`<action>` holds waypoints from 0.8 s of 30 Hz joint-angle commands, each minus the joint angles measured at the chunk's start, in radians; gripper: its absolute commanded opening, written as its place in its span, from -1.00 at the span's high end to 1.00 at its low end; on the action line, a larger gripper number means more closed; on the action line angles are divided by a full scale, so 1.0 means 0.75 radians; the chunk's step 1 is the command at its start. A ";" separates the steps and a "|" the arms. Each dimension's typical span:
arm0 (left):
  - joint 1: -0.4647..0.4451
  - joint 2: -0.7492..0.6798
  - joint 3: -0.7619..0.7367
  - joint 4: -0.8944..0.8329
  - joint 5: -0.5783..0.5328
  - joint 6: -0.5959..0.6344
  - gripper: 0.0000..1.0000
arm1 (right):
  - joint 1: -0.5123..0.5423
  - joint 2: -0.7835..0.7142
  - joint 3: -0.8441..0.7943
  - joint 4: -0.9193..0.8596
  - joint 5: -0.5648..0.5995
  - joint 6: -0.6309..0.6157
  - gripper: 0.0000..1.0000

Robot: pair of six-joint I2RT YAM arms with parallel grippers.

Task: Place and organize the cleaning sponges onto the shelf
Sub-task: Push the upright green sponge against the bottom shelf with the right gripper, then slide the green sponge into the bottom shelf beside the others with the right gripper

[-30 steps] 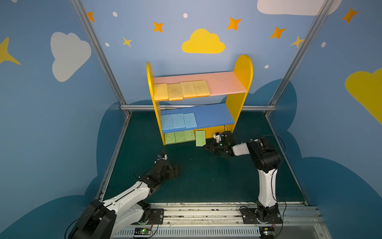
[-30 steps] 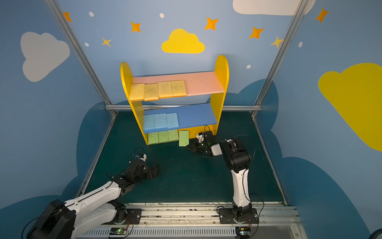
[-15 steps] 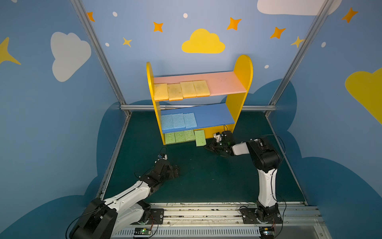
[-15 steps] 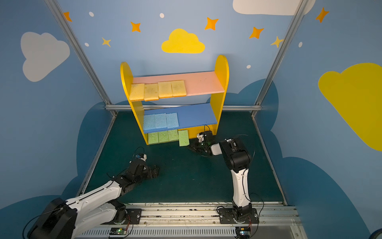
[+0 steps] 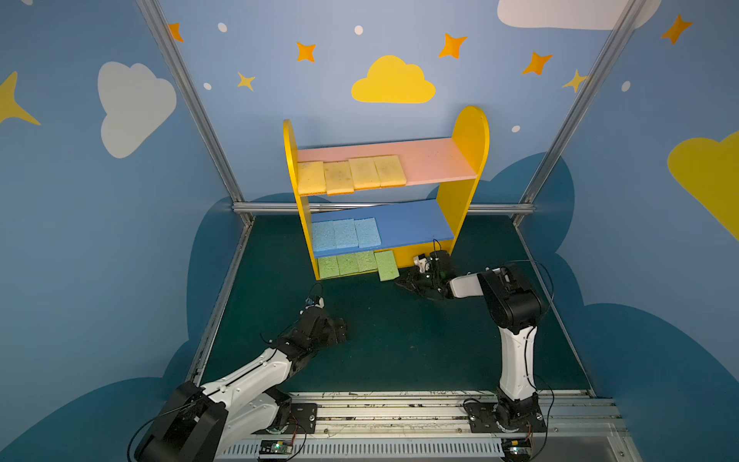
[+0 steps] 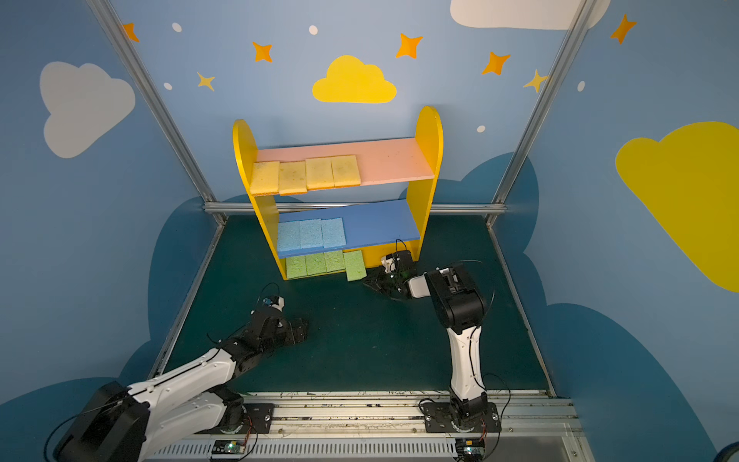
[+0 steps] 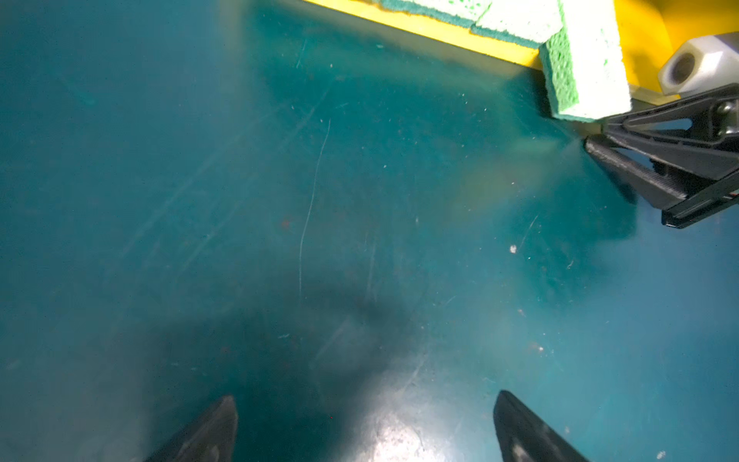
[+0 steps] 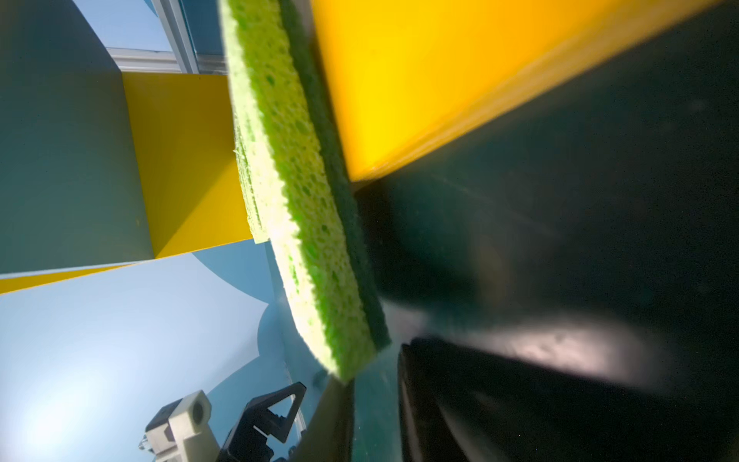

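1. Presently, the shelf (image 5: 472, 132) is standing at the back edge of the dark green mat (image 5: 400, 340), just in front of the aluminium cross rail (image 5: 272, 208).
2. Four yellow sponges (image 5: 352, 176) are lying side by side at the left end of the pink upper board (image 5: 436, 160). Three light blue sponges (image 5: 346, 234) are sitting the same way at the left end of the blue middle board (image 5: 412, 224).
3. Three light green sponges (image 5: 348, 264) are lining the left end of the yellow base (image 6: 372, 256). The fourth green sponge (image 5: 386, 265) is lying skewed beside them, its near end poking past the base's front edge over the mat.
4. The right gripper (image 5: 404, 282) is lying low on the mat just beside that sponge's near corner. I cannot tell whether it is touching the sponge, or whether its jaws are parted or pressed together.
5. The left gripper (image 7: 364, 397) is hovering over the left middle of the mat with its fingers spread wide, well apart from the shelf.
6. Open mat is stretching between the two grippers and down to the front rail (image 5: 400, 412). The right arm's elbow (image 5: 512, 296) is standing up near the mat's right edge.
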 commanded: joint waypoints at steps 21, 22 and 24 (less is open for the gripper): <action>0.009 0.021 0.032 0.002 -0.001 0.028 -0.99 | 0.005 -0.033 -0.080 0.143 -0.027 0.127 0.34; 0.009 0.024 0.032 0.004 -0.001 0.027 -0.99 | 0.005 -0.035 -0.095 0.172 -0.028 0.143 0.32; 0.008 0.026 0.032 0.006 0.002 0.024 -0.99 | 0.005 -0.043 -0.123 0.247 -0.032 0.171 0.30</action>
